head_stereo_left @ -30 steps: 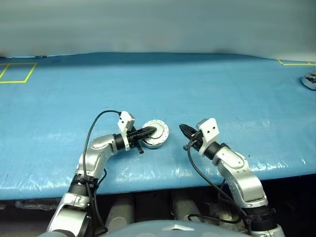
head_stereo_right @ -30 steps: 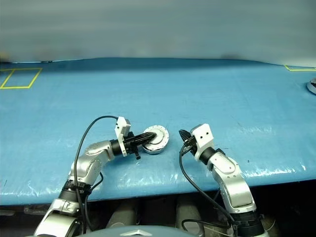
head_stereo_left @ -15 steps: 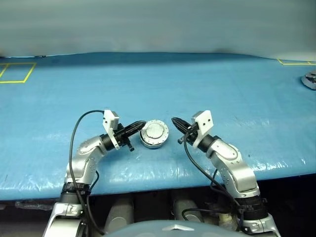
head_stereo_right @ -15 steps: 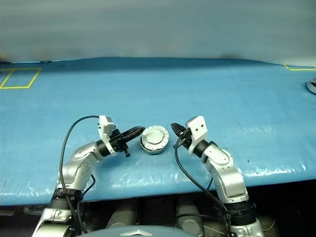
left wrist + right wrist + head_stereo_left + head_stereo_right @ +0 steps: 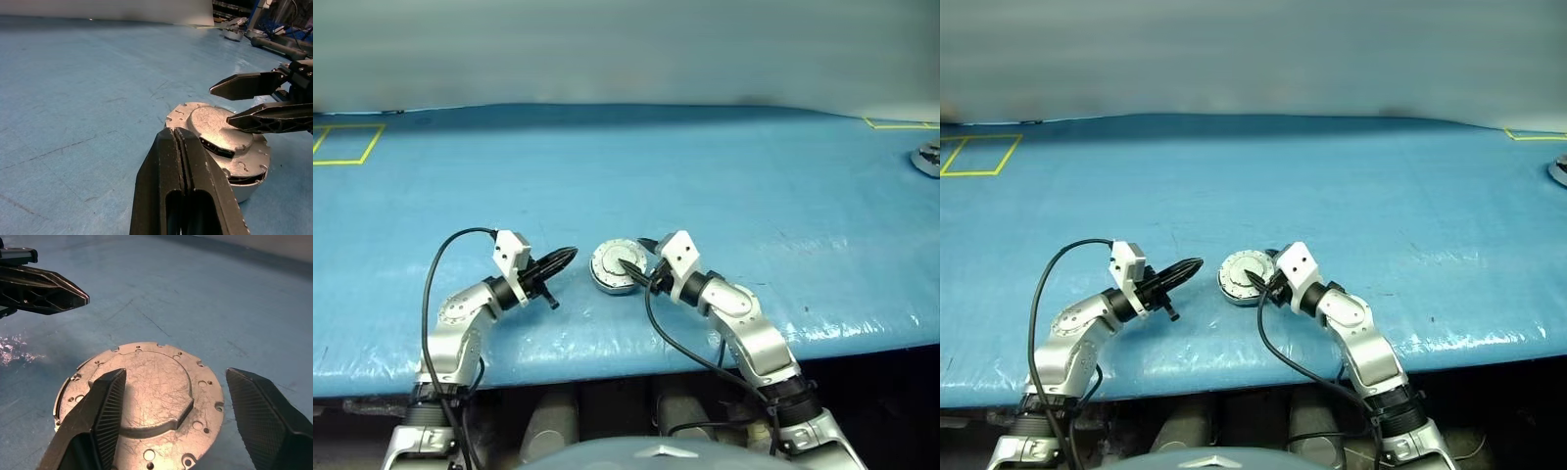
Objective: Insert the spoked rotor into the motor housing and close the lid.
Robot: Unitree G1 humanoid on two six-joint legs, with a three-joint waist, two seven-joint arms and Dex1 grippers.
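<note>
On a wide blue table (image 5: 724, 176), near its front edge and about midway between the two arms, sits the housing (image 5: 618, 266), a shallow round silver cup lying flat with its round face turned upward. Its lid (image 5: 146, 391) is closed over it, showing a plain scratched light-grey disc with a raised centre, small holes near the edge and a notched rim; being round, it has no clear long axis, and no brand, label or writing can be read on it. Just to the housing's left, apart from it, the left gripper (image 5: 563, 258) hovers with its two black fingers pressed together, holding nothing and pointing level toward the housing. From the other side, the right gripper (image 5: 631, 265) reaches over the lid with its fingers (image 5: 105, 406) spread wide, one over the raised centre, the other out beyond the rim; whether the tips touch the metal is hard to tell. Yellow tape lines (image 5: 347, 145) mark a rectangle at the table's far left, with another yellow corner (image 5: 901, 123) at the far right. A small silvery part (image 5: 927, 159) rests at the right edge, well apart from the housing.
</note>
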